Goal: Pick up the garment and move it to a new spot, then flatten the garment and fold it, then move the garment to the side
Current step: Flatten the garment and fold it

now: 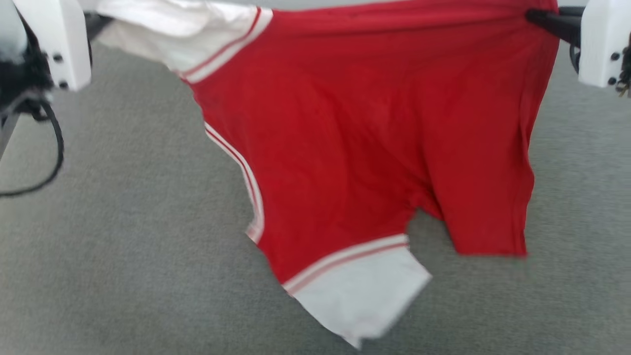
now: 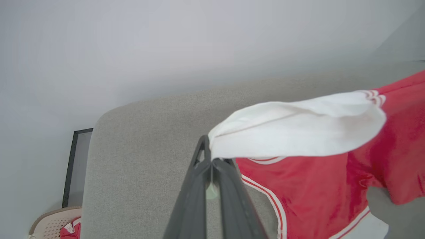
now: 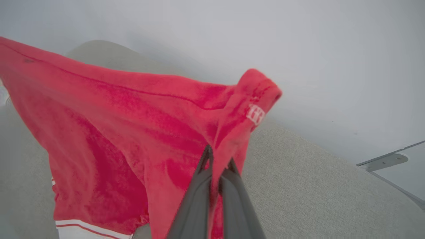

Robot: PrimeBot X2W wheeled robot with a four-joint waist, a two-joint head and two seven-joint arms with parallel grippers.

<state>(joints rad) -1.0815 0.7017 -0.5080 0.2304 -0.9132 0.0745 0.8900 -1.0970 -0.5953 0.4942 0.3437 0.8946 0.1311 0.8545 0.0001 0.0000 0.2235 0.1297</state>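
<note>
Both clamped shut: my left end effector (image 2: 210, 156) on the white sleeve (image 2: 292, 129), right end effector (image 3: 217, 162) on a red edge (image 3: 255, 96). T-shirt (image 1: 374, 138) hangs stretched between them, long axis left-right, above the grey fabric surface (image 1: 123, 246).

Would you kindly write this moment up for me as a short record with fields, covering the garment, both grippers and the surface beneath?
garment: red T-shirt with white sleeves, hanging spread between the two grippers, not folded
left gripper: shut on the white sleeve
right gripper: shut on a red edge of the garment
second sleeve: hangs lowest; whether it touches the surface cannot be told
surface below: grey fabric
picture quality: head view blurred
</note>
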